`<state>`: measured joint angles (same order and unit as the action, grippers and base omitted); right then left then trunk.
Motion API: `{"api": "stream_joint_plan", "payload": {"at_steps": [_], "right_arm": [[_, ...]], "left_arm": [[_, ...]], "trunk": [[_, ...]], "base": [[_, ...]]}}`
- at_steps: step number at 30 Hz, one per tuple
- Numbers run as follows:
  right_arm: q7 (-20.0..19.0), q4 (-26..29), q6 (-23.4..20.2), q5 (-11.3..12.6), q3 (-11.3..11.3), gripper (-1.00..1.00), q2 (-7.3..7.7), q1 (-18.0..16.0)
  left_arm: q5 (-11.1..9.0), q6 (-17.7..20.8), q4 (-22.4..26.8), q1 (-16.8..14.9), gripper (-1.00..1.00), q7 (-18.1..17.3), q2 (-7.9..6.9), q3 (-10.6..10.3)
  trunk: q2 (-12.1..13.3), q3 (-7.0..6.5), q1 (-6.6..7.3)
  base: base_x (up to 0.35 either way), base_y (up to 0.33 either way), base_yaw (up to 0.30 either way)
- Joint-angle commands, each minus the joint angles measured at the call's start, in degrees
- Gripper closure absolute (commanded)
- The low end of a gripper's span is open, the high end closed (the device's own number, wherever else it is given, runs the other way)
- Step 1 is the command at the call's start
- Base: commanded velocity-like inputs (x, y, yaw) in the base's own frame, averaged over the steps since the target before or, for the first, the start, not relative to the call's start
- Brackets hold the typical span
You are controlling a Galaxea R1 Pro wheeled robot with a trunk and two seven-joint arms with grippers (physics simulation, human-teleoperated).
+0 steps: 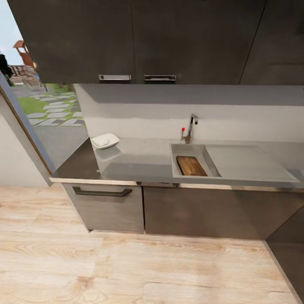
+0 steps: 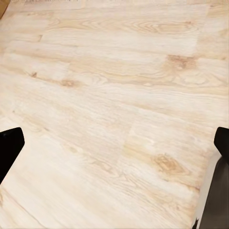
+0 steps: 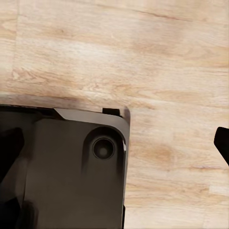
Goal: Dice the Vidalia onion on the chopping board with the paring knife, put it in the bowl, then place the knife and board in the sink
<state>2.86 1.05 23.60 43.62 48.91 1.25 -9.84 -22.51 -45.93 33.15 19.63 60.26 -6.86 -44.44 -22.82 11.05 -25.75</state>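
Board (image 1: 191,166) lies in sink (image 1: 188,150) basin; white bowl (image 1: 105,141) on surface (image 1: 143,162), well apart. Left hand (image 2: 114,143) — wide, over floor (image 2: 109,95). Right hand (image 3: 114,143) wide, empty.

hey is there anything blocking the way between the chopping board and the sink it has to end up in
Nothing visible does. The chopping board already lies inside the sink basin, under the faucet. The bowl sits well apart on the countertop.
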Motion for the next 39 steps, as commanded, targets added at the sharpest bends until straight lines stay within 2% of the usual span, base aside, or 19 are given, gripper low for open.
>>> {"api": "stream_joint_plan", "payload": {"at_steps": [1,19,21,24,32,39], "right_arm": [[0.30,0.09,0.04,0.24,0.48,-1.00,0.01,-0.01],[0.31,0.23,0.07,0.14,0.48,-1.00,0.04,-0.01],[0.25,0.26,0.11,0.08,0.54,-1.00,0.06,-0.01],[0.22,0.27,0.18,0.12,0.56,-1.00,0.08,-0.01],[0.21,0.33,0.24,0.22,0.63,-1.00,-0.01,-0.01],[0.19,0.35,0.30,0.19,0.63,-1.00,-0.27,-0.01]], "left_arm": [[-0.29,-0.03,0.16,-0.05,-1.00,0.39,-0.09,-0.39],[-0.26,-0.03,-0.57,-0.05,-1.00,-0.18,0.04,-0.42],[-0.30,-0.03,-0.96,-0.04,-1.00,-2.02,0.40,-0.46],[-0.27,-0.09,-1.46,-0.03,-1.00,-2.90,0.55,-0.47],[-0.31,-0.14,-1.92,-0.04,-1.00,-3.20,0.58,-0.47],[-0.25,-0.12,-4.33,-0.04,-1.00,-3.29,0.55,-0.46]], "trunk": [[-0.10,0.00,-0.04],[-0.10,-1.60,-0.04],[-0.10,-1.64,-0.04],[-0.10,-1.66,-0.04],[-0.10,-1.67,-0.04],[-0.10,-1.67,-0.04]], "base": [[0.000,0.000,0.000],[0.000,0.000,0.000],[0.000,0.000,0.000],[0.000,0.000,0.000],[0.000,0.000,0.000],[0.000,0.000,0.000]]}}
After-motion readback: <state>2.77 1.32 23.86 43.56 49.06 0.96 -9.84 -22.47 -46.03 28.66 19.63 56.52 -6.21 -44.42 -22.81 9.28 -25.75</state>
